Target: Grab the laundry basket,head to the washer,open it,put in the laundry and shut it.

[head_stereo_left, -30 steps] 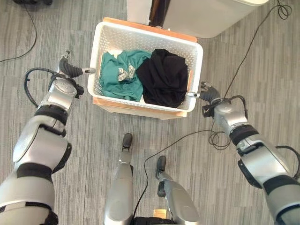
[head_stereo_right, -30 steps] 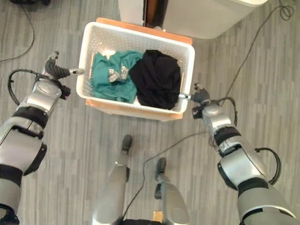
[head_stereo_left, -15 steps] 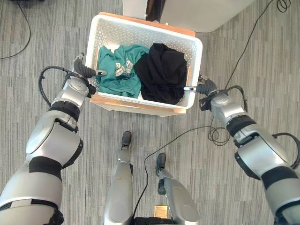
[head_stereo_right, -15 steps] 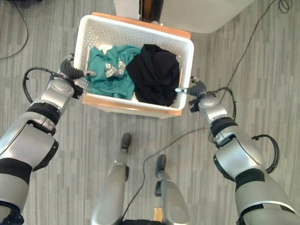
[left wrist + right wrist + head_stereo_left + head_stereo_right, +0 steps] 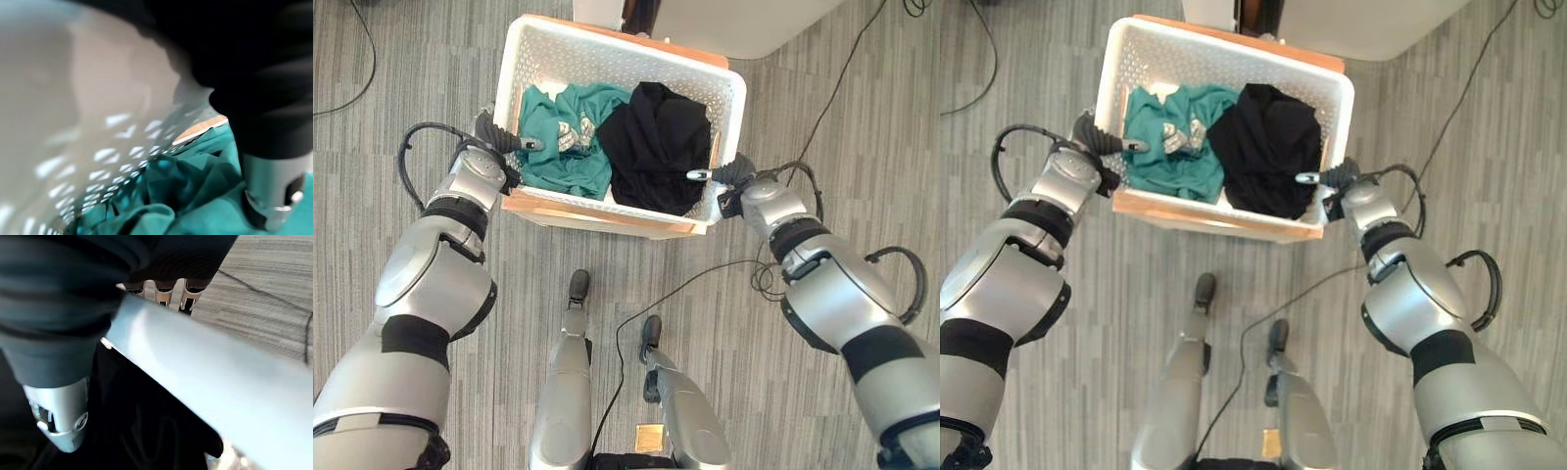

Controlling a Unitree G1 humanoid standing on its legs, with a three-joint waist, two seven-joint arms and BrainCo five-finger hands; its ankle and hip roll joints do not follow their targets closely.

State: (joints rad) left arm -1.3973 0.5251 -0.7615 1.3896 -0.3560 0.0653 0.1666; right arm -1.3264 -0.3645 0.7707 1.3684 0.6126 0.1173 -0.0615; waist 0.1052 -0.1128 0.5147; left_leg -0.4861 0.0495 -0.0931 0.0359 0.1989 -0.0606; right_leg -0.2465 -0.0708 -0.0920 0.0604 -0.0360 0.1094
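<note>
**Both hands set on the basket's side rims; laundry inside**

Nearest the robot, grey wood-grain floor (image 5: 499,333) runs under the whole scene.

Left hand (image 5: 494,135): positioned at the left rim of the white laundry basket (image 5: 626,61). Its thumb (image 5: 530,144) reaches over the rim to the inside, ending above the green garment (image 5: 563,137). The left wrist view shows the thumb (image 5: 274,196) inside the perforated wall, with green cloth below it. The fingers lie outside the wall and cannot be seen, so a full clamp cannot be confirmed; the thumb is hooked over the rim.

Right hand (image 5: 732,174): positioned at the right rim of the basket. Its thumb (image 5: 61,418) is inside, over the black garment (image 5: 661,147), and its fingers (image 5: 164,291) pass over the outer side of the rim. The rim sits between thumb and fingers, but the hand is still open.

Basket: sits on a low wooden platform (image 5: 607,215), whose orange-brown edge shows along the near and far sides. The green garment lies in the left half and the black garment in the right half, touching in the middle.

Beyond the basket, a white appliance (image 5: 744,24) stands at the far edge of the view, with a dark gap beside a second white panel (image 5: 597,12).
</note>
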